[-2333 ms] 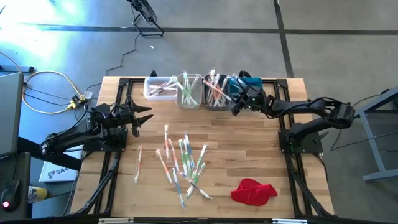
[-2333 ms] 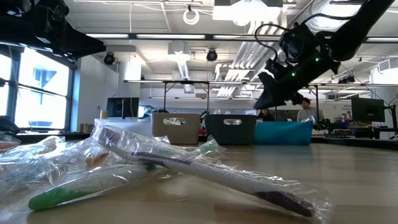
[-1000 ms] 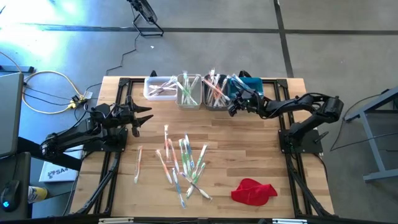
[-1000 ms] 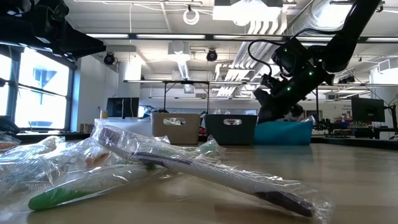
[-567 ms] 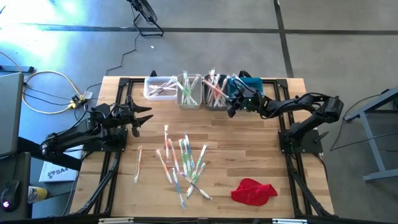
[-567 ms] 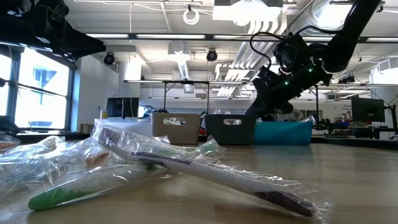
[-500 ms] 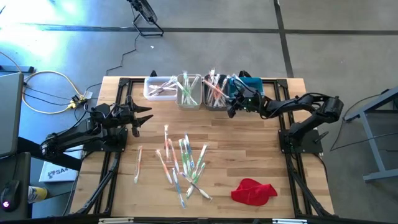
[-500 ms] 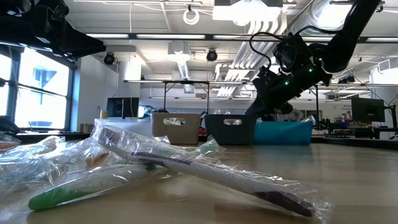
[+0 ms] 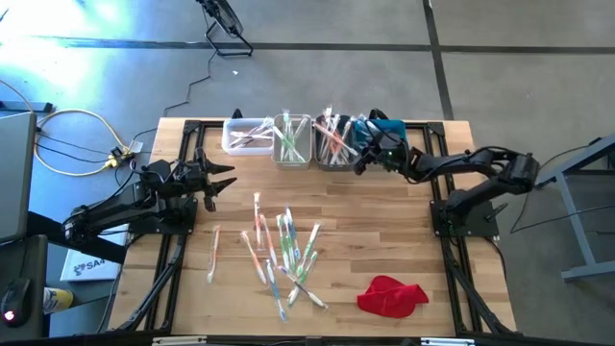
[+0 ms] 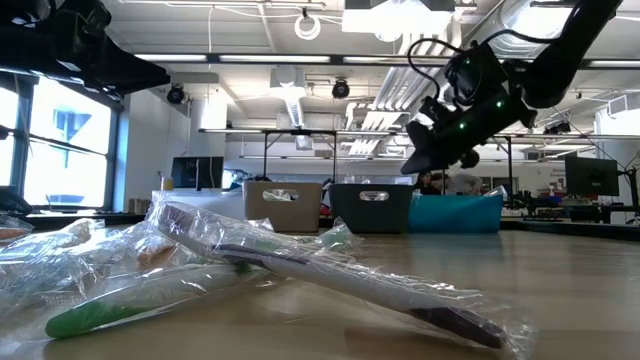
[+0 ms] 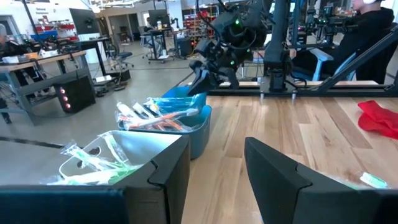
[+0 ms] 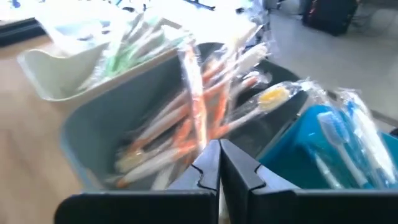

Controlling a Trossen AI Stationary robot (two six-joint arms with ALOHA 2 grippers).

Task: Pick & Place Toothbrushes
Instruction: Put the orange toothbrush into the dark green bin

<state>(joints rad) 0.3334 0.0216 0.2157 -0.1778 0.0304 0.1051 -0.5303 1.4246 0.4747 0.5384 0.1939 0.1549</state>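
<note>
Several wrapped toothbrushes lie loose on the middle of the wooden table. More stand in the bins at the far edge: white, beige, grey and blue. My right gripper hangs shut just above the grey bin's right end, with nothing between its fingers; orange and pink toothbrushes lean in the bin right before it. At the table's left side my left gripper stands open and level, holding nothing.
A red cloth lies at the near right. The bins stand close together in a row along the far edge. Bare wood lies between the bins and the loose pile, and right of the pile. People and desks show in the room behind.
My right gripper has stayed over the grey and blue bins, at about the same height. Its fingers have closed. The toothbrushes on the table have not moved.
</note>
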